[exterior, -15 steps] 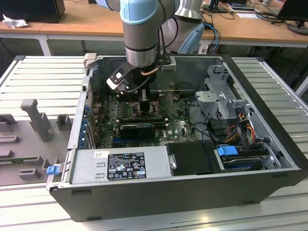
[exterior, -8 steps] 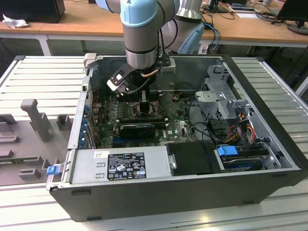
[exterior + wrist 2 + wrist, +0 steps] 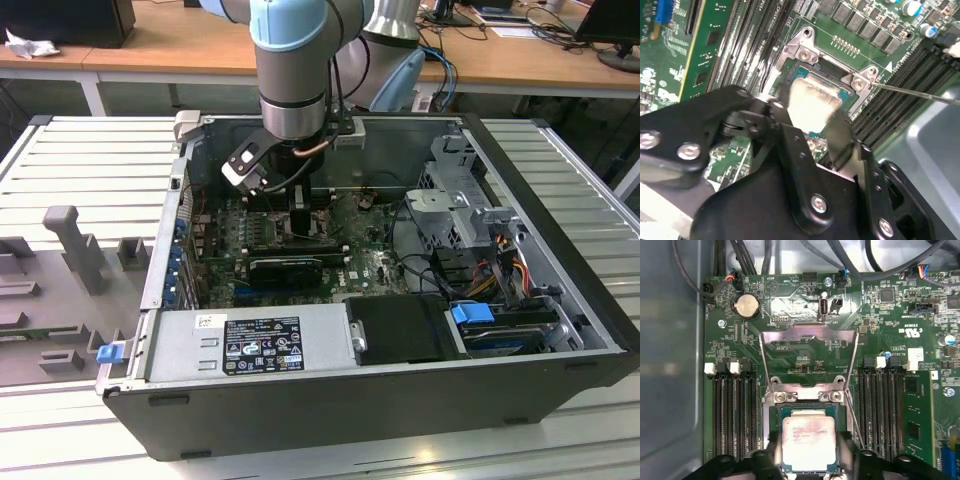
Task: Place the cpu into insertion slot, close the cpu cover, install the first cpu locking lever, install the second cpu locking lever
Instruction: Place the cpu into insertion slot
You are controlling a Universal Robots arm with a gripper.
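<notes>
In both wrist views the cpu (image 3: 808, 442) (image 3: 812, 102), a small square chip with a pale metal top, lies flat in the insertion slot (image 3: 776, 416) on the green motherboard. My gripper (image 3: 808, 460) (image 3: 812, 125) is low over it, its black fingers (image 3: 771, 456) open on either side of the chip. The cpu cover (image 3: 810, 333), a thin metal frame, stands flipped open on its hinge beyond the socket. A thin wire locking lever (image 3: 915, 92) (image 3: 853, 415) sticks out beside the socket, unlatched. In the exterior view the gripper (image 3: 300, 215) reaches down inside the computer case.
Black memory slots (image 3: 735, 410) (image 3: 880, 405) run along both sides of the socket. Cables (image 3: 840, 255) hang at the board's far edge. The case holds a power supply (image 3: 250, 345), a drive cage (image 3: 455, 195) and wiring (image 3: 500, 265); its walls (image 3: 165, 240) stand around the gripper.
</notes>
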